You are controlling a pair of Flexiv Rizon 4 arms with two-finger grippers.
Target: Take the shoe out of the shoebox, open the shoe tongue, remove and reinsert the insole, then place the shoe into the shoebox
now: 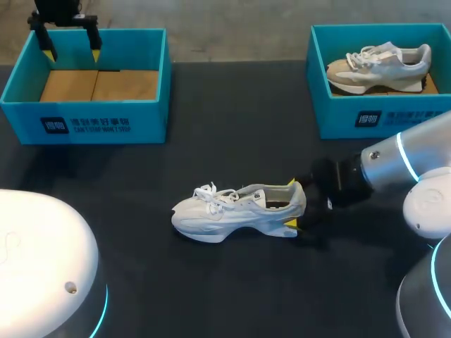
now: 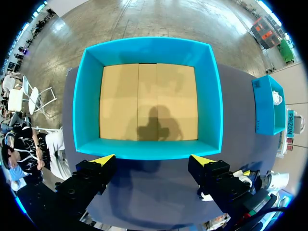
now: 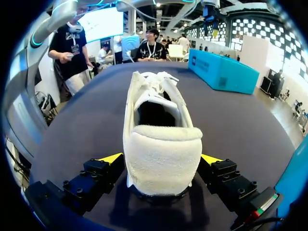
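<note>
White shoe (image 1: 236, 211) out of its box and standing sole-down on the dark tabletop (image 1: 232, 141), toe toward the robot's left, well apart from both teal boxes; first step of the task judged done. Right tool (image 1: 291, 204) open around the heel, one yellow tip on each side, shoe resting on the tabletop and not lifted. Left tool (image 1: 71, 53) released, fingers spread wide with nothing between them, hanging above the empty shoebox (image 1: 84, 123) at the far left, bare cardboard floor showing beneath. Second shoe (image 1: 380, 65), grey and tan, lying in the other shoebox (image 1: 338, 116) at the far right, untouched. Left to do, on this evidence: opening the tongue, pulling out and refitting the insole, returning the shoe to the shoebox. Hard to make out: the insole, lost in the dark mouth of the shoe; the tongue, foreshortened behind the padded collar, so open or flat cannot be told; the laces, a loose white tangle near the toe
</note>
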